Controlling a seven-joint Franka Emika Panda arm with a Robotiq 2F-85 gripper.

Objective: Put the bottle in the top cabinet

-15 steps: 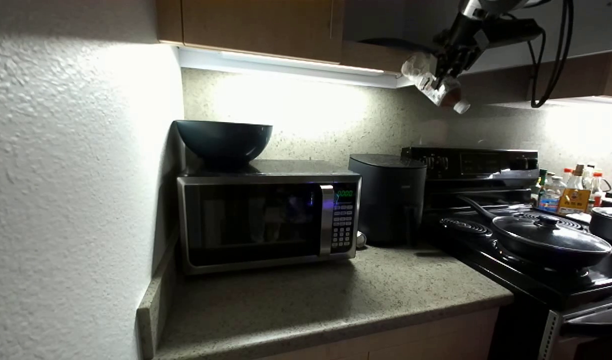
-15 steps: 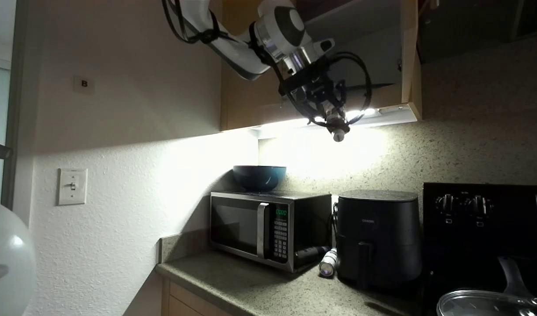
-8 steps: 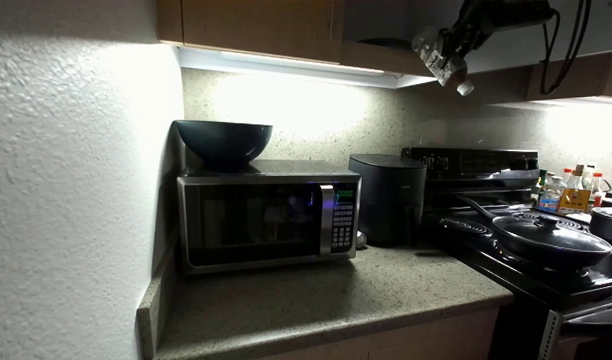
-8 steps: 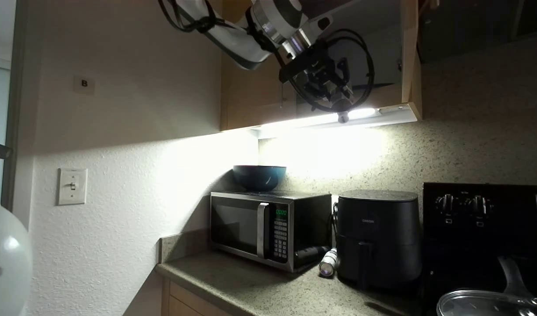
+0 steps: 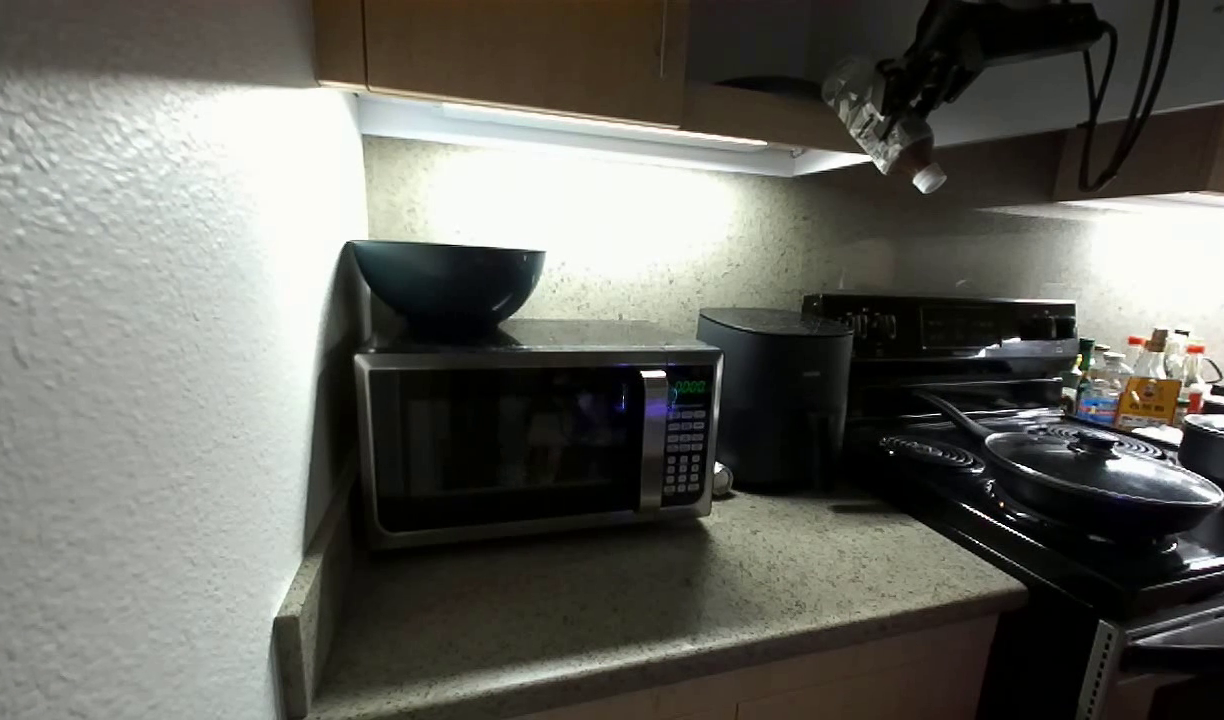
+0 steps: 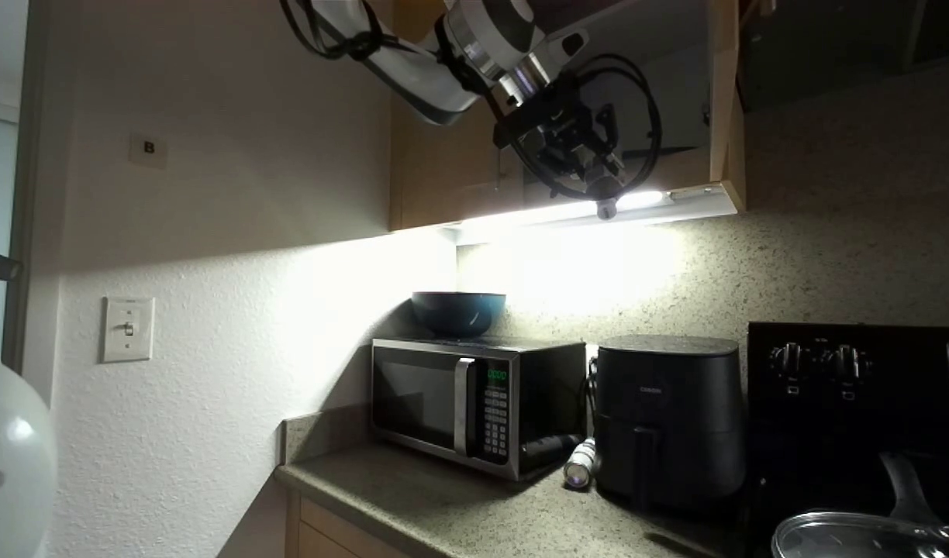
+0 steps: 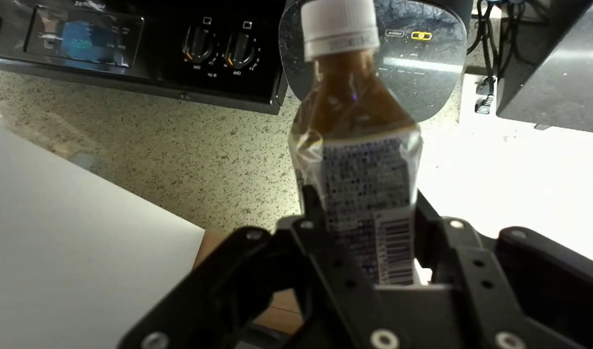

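I'm holding this plastic bottle in my hand, fingers hugging both sides, white cap pointing kinda down, brown stuff pooling at that end. The bottle's hanging in front of the open wall cabinet. Farther off, an air fryer and microwave are sitting on the surface.

Exterior views share microwave; wrist view faces bottle, close.
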